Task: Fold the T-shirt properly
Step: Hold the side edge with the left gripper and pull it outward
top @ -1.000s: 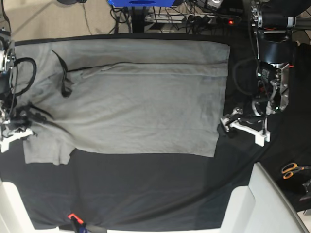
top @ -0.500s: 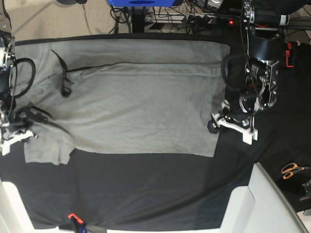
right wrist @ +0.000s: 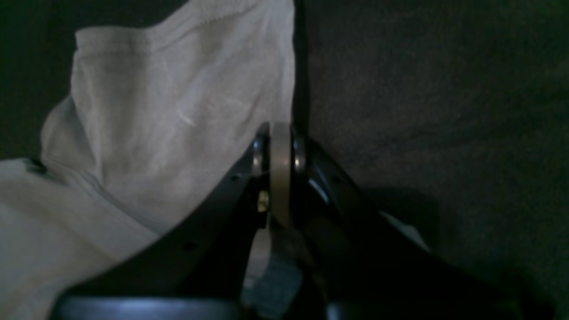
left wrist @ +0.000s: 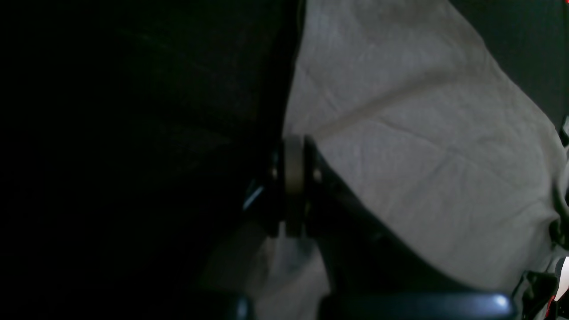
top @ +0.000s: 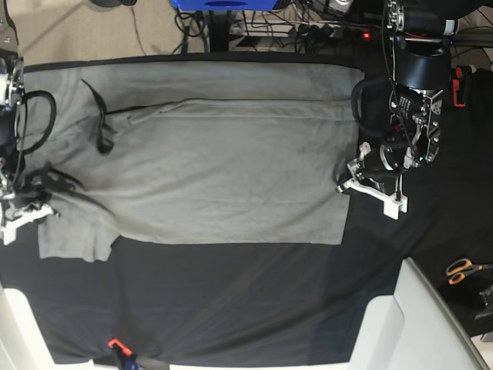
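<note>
T-shirt (top: 223,166) spread flat, long axis left-right, collar end left, hem right

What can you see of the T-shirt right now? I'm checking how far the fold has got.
The T-shirt is plain grey, soft cotton-looking cloth, lying flat and sideways on the black table cloth. Its far long side is already folded in, leaving a straight crease. A short sleeve lies at the near corner on the base view's left, the hem on its right. The left gripper is shut on the hem edge; the right gripper is shut at the sleeve's edge.
</note>
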Available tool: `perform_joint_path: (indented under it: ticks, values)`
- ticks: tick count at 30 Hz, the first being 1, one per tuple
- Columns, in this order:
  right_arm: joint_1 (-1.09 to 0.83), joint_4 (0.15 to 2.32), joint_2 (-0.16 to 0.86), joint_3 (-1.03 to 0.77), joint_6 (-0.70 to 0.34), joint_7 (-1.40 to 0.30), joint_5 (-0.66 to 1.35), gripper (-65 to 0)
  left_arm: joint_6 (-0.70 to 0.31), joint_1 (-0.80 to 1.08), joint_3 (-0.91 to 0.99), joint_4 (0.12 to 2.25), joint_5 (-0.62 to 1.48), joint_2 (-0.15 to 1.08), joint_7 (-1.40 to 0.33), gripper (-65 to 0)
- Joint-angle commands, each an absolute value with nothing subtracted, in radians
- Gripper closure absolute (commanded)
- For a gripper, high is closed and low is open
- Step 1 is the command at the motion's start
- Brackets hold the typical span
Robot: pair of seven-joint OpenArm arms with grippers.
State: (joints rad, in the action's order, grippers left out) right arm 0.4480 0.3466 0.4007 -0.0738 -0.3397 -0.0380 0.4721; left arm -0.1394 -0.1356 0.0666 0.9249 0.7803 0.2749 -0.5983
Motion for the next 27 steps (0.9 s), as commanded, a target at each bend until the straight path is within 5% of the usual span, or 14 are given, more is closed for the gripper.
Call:
perform_joint_path:
  ticks: [1,24,27]
  values:
    - [0.472,0.36,0.421,-0.076,-0.344,-0.018,0.484,0.0,-0.117,-0.128,0.064,0.92,0.745,0.291,-0.667,0.0]
    - [0.456,0.361,0.414,-0.076,-0.344,-0.019,0.484,0.0,-0.117,0.097,0.17,1.277,0.745,0.314,-0.674,0.0]
    - [0.456,0.361,0.414,-0.076,-0.344,-0.019,0.484,0.0,-0.117,0.105,0.171,1.326,0.745,0.314,-0.674,-25.7]
